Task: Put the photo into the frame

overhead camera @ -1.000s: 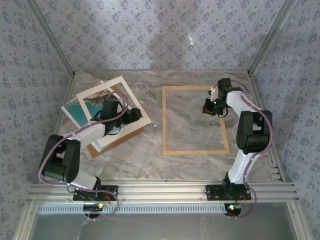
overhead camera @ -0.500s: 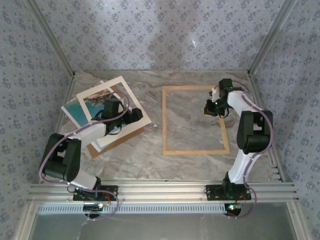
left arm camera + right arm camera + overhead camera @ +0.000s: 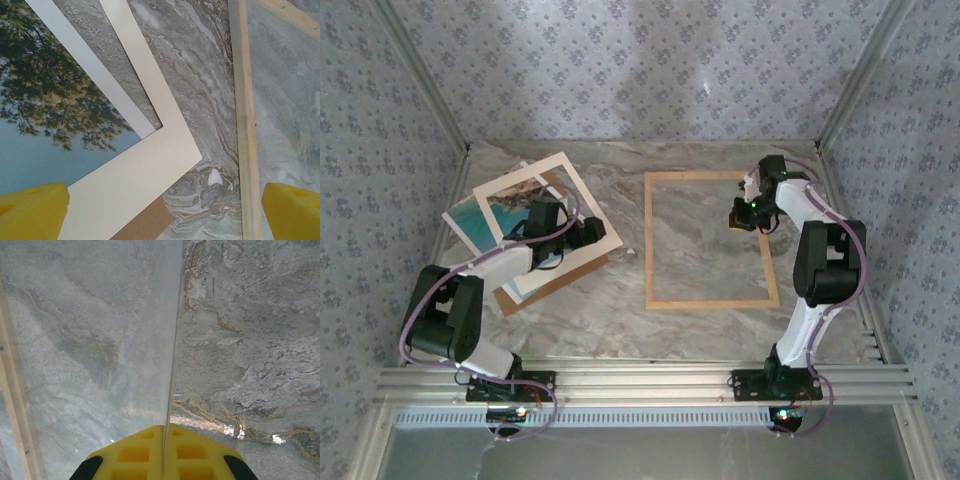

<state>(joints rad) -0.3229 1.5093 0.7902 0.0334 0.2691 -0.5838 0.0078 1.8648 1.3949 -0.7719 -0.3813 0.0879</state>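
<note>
Top external: one paper photo, one thin wooden frame, one cream mat. Left gripper gapes; right gripper pinches clear pane

Two pairs of yellow fingers are counted. Beneath the left fingers, one photo, one cream mat and one brown backing board are counted. Beneath the right fingers, one frame is counted, and between them one clear pane.
</note>
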